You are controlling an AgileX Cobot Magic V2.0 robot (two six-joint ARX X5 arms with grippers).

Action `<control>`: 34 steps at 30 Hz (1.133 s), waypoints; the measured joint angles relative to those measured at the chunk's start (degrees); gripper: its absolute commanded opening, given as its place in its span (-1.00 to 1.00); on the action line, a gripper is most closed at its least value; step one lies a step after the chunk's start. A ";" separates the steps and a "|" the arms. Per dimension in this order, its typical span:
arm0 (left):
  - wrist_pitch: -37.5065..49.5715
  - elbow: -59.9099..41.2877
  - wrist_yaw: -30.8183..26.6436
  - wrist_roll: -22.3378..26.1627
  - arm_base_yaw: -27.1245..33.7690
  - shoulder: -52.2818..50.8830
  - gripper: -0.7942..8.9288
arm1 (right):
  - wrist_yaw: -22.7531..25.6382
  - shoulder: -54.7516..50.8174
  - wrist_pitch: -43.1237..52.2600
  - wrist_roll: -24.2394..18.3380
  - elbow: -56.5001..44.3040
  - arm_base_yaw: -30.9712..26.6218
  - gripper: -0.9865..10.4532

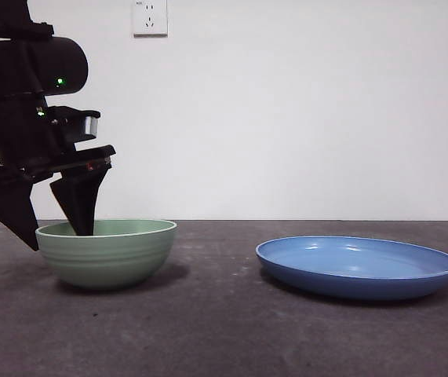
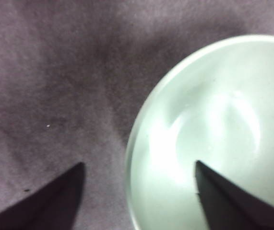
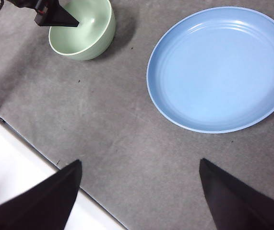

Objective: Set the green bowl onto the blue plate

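The green bowl (image 1: 107, 253) stands upright on the dark grey table (image 1: 224, 330) at the near left of the front view, mouth up and holding nothing but the tip of one black jaw. The left gripper (image 1: 55, 224) straddles the bowl's wall with its jaws spread apart: one jaw inside the rim, the other outside on the side away from the plate. The blurred left wrist view leaves it unclear whether either jaw touches the wall. Being round, the bowl has no long axis; its faint ridges run level around the outer wall. The blue plate (image 1: 357, 267) (wide, shallow and empty) lies flat on the table well apart from the bowl. The right gripper (image 3: 137, 165) hangs high over the table's near part with its jaws open, grasping nothing, both dishes in its sight beyond it. Behind the table rises a plain white wall (image 1: 302, 110) with a white socket (image 1: 150, 17)
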 measured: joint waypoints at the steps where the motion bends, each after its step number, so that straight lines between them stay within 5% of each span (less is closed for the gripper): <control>1: 0.00 0.00 0.00 0.00 -0.02 0.13 -0.33 | 0.00 0.00 0.00 0.00 0.00 0.00 -0.14; 7: 0.02 0.00 -0.02 -0.37 -0.17 0.20 -0.70 | 0.02 0.00 0.00 0.00 0.00 0.00 -0.14; 12: 0.11 0.00 -0.13 -0.96 -0.22 0.20 -0.81 | 0.11 0.00 0.00 0.00 0.00 0.00 -0.14; 34: -5.11 10.60 3.13 -5.14 -4.39 -7.02 -0.81 | 0.17 0.00 0.00 0.02 0.00 0.00 -0.14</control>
